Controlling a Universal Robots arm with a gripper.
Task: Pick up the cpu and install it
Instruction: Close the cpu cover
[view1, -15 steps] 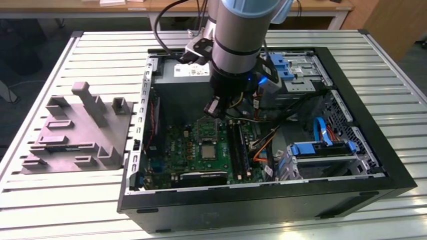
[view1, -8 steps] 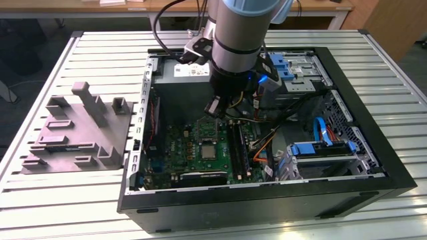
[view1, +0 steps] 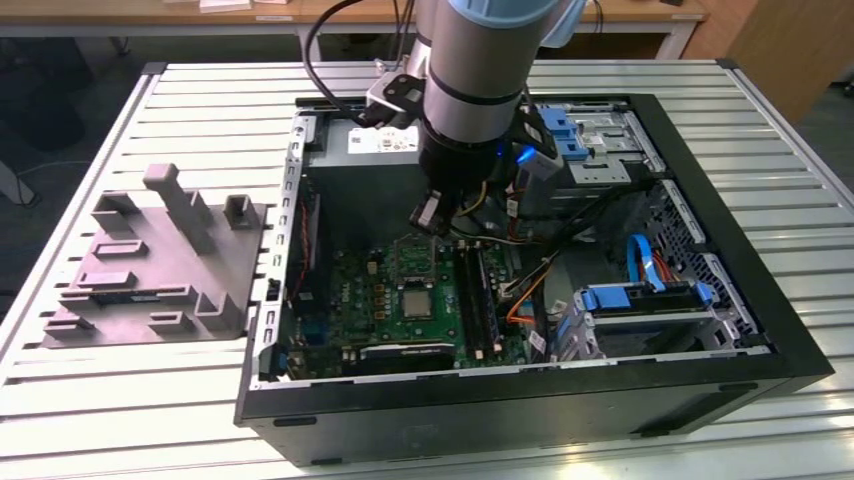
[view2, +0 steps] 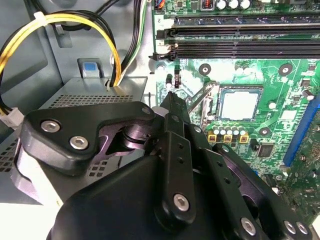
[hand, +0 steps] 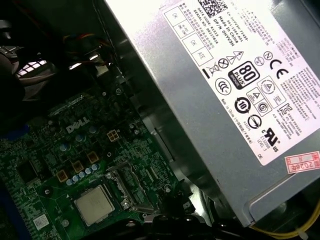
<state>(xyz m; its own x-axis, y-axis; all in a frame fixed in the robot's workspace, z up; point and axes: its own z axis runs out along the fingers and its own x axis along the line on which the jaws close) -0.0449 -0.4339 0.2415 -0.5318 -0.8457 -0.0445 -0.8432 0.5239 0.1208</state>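
Sitting in its socket: cpu (view2: 240, 104)

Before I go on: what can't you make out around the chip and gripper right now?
- Gripper fingertips: its own black body covers them in the second wrist view.
- Silvery-grey square cpu: sits in the silver-framed socket; whether fully seated is unclear.
- Socket's near edge: the gripper hides it in the first wrist view.

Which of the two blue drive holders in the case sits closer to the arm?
The blue holder at the top of the exterior view, right beside the arm. The other blue holder lies lower and further to that view's right, apart from the arm.
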